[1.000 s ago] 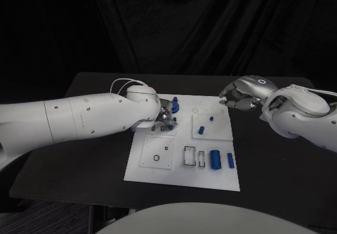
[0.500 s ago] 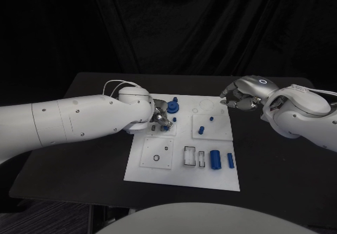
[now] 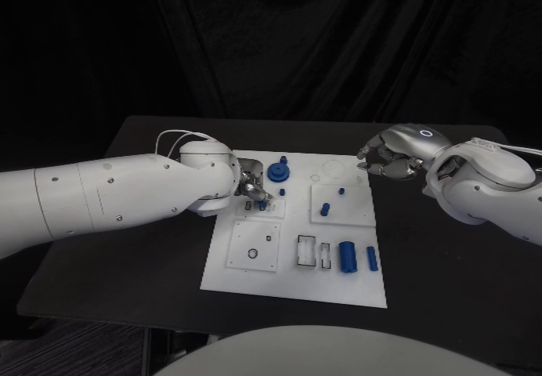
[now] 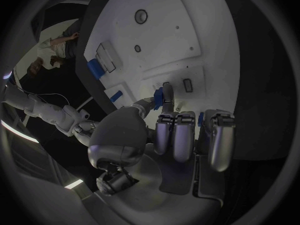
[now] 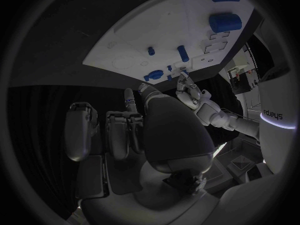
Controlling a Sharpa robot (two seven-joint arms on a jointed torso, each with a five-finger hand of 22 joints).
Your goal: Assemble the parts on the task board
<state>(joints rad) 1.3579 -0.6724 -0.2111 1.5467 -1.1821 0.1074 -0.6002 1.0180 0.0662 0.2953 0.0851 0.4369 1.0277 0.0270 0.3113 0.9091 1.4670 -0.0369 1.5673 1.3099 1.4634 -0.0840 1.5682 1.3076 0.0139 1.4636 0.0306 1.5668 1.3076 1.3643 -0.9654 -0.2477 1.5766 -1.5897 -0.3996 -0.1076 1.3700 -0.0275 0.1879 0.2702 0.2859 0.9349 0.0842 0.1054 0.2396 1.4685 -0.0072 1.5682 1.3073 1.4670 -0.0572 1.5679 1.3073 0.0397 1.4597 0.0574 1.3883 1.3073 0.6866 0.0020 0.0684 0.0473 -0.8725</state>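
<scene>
The white task board [image 3: 339, 290] lies mid-table. My left hand [image 3: 250, 186] hovers over its far left corner, next to a standing blue part [image 3: 280, 171]. In the left wrist view, the left hand [image 4: 181, 135] pinches a small blue part [image 4: 165, 96] at the thumb tip, above the board [image 4: 187, 40]. My right hand [image 3: 388, 155] hangs just off the board's far right corner with its fingers curled in. Nothing stands between the right hand's [image 5: 144, 130] thumb and fingers.
On the board lie a thick blue cylinder [image 3: 347, 256], a thinner one [image 3: 372, 258], a blue peg [image 3: 324, 209], a black ring [image 3: 252, 253] and rectangular slots [image 3: 305, 251]. Black table [image 3: 135, 258] surrounds the board on all sides.
My left hand has drawn slightly left and toward the board's far edge, and the arm has swung with it. The right hand has stayed nearly still.
</scene>
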